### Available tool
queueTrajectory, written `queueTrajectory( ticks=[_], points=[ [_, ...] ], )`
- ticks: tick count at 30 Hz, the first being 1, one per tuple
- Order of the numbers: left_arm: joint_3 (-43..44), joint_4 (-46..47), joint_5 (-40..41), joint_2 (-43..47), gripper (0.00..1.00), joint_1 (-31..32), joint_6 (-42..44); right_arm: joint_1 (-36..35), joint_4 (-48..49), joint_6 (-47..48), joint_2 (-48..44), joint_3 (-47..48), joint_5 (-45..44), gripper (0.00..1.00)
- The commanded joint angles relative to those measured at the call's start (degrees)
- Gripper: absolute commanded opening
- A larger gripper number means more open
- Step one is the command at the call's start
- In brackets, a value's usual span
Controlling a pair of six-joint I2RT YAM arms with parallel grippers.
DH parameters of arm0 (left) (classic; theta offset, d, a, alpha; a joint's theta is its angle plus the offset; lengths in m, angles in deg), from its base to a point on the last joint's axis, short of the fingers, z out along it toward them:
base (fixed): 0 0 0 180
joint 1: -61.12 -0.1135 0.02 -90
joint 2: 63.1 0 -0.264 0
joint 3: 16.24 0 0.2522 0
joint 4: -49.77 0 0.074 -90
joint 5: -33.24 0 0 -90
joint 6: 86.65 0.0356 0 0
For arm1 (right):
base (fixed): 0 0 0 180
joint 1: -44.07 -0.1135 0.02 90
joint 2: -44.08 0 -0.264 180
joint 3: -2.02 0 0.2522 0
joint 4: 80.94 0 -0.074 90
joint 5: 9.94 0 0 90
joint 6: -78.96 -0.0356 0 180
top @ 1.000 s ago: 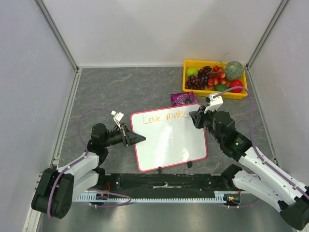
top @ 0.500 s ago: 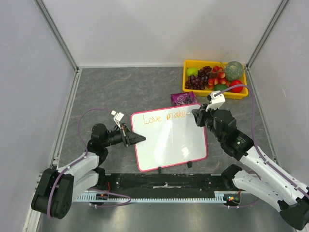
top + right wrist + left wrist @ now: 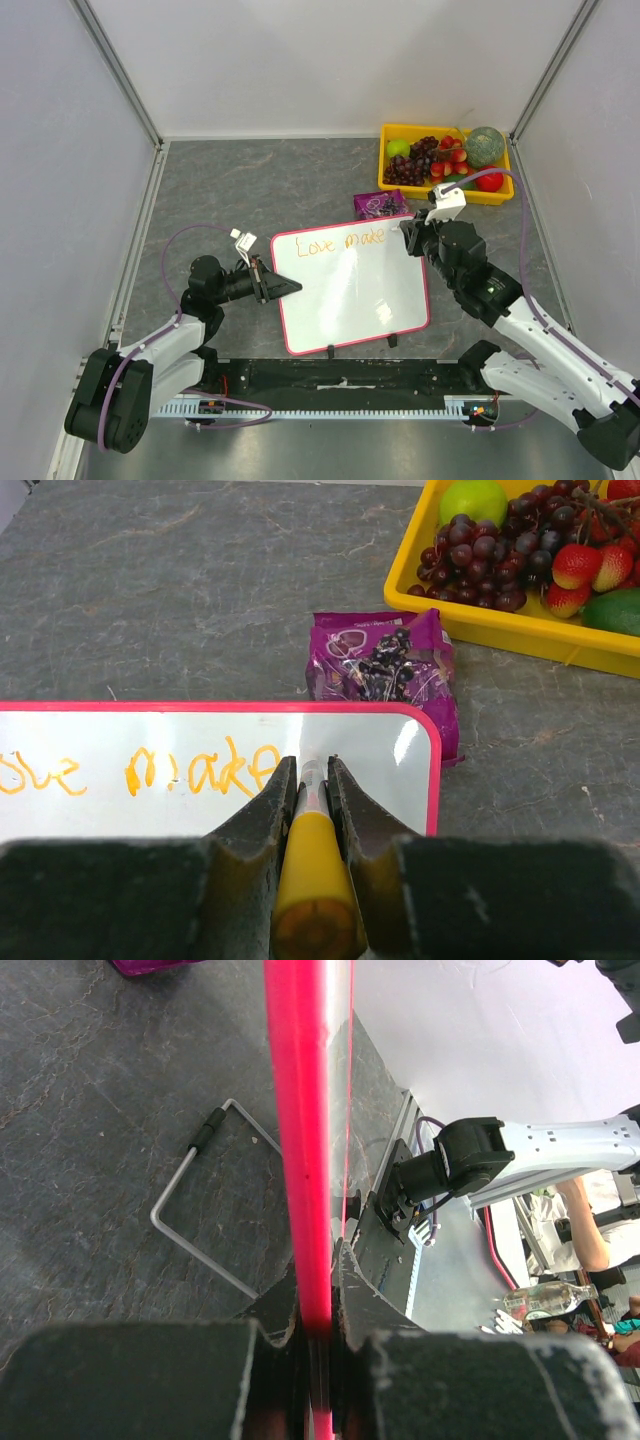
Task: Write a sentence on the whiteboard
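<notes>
Two arms meet at the whiteboard [image 3: 350, 300], which lies by the middle of the table's [image 3: 250, 190] near edge. The left gripper [image 3: 290, 287] is clamped on its pink left frame. The sentence [image 3: 340, 243], in orange along the top, reads "Love make". The right gripper [image 3: 408, 232] is closed on a yellow marker [image 3: 312, 865], its tip at the board just right of those words.

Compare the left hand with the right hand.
The left hand grips the whiteboard's pink left edge; the right hand grips a yellow marker. The left hand sits at the board's side, the right hand near its top right corner, beside the orange writing. Both are shut.
</notes>
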State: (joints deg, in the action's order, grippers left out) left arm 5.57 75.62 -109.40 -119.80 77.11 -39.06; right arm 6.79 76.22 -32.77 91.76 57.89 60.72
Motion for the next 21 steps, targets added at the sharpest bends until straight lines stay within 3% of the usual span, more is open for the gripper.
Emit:
queueTrajectory(
  ticks=[1, 13, 21],
  points=[
    [-0.5, -2.35, 2.81, -0.25, 0.02, 0.27, 10.33, 0.1, 2.49, 0.99, 0.92, 1.22, -1.41, 0.0],
    [-0.5, -2.35, 2.81, -0.33, 0.02, 0.18, 10.42, 0.1, 3.55, 1.08, 0.75, -0.62, 3.16, 0.0],
    [-0.5, -2.44, 2.9, -0.51, 0.02, 0.36, 10.33, 0.19, -0.58, 0.12, -1.53, -2.99, 1.05, 0.0]
  ],
)
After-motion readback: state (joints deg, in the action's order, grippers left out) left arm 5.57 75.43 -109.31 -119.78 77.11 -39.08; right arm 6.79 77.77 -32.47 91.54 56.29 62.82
